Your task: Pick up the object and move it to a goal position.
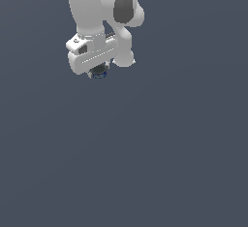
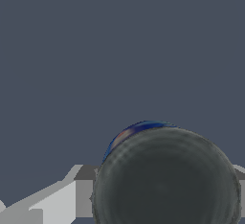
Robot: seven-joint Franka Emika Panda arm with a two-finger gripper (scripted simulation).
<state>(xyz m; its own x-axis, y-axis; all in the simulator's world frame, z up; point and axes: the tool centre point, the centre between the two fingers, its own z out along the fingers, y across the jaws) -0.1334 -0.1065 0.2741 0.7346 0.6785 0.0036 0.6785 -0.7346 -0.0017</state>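
Note:
The object (image 1: 100,74) is a tiny dark round lump with a blue tint, showing just under the white gripper hand near the top of the exterior view. My gripper (image 1: 98,70) sits right over it, and its fingers are mostly hidden by the hand. In the wrist view the object (image 2: 165,180) looms large and dark grey with a blue rim. It sits between the grey fingers (image 2: 83,196), which press against its sides. The gripper is shut on the object. I cannot tell whether the object rests on the floor or hangs above it.
The white arm (image 1: 92,8) with a grey joint disc (image 1: 125,5) rises out of the top of the exterior view. A plain dark grey-blue surface (image 1: 145,148) fills everything else in both views.

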